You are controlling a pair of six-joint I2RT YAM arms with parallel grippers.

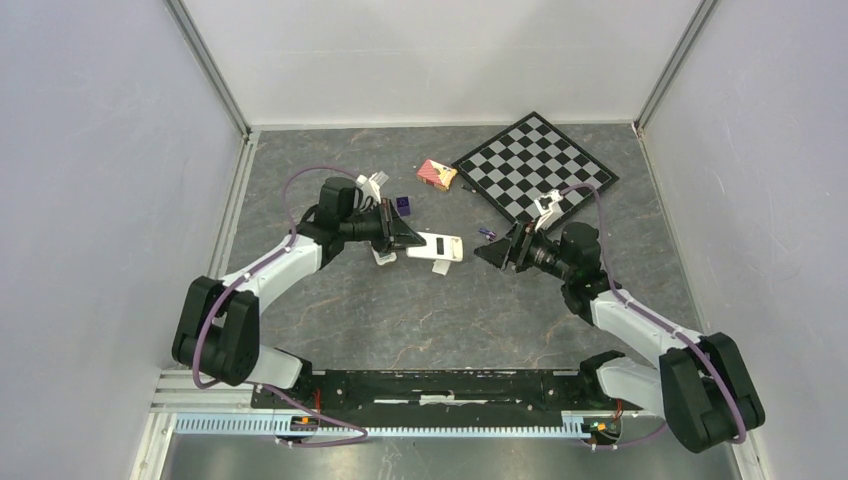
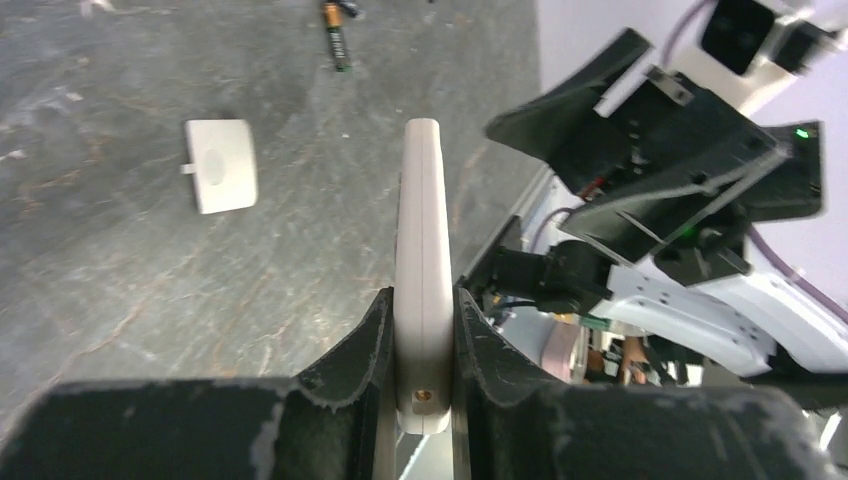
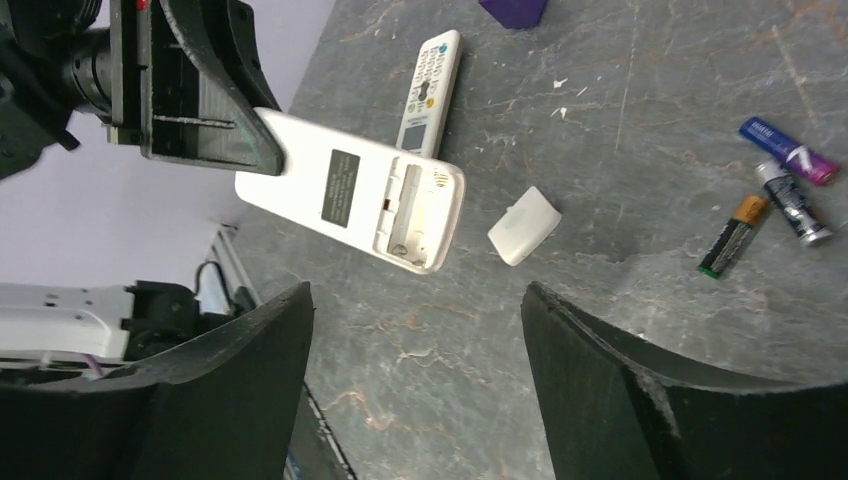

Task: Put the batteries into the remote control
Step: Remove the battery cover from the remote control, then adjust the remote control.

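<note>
We count 3 batteries loose on counter by R gripper, wide, empty. 2 remotes: remote control, bay open, clamped in L gripper; other remote lies flat. 1 cover. Purple obj cut off at edge.

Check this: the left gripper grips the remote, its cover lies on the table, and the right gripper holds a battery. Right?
No. The right gripper is open and empty; the batteries lie on the table, as the right wrist view shows. The rest holds.
</note>
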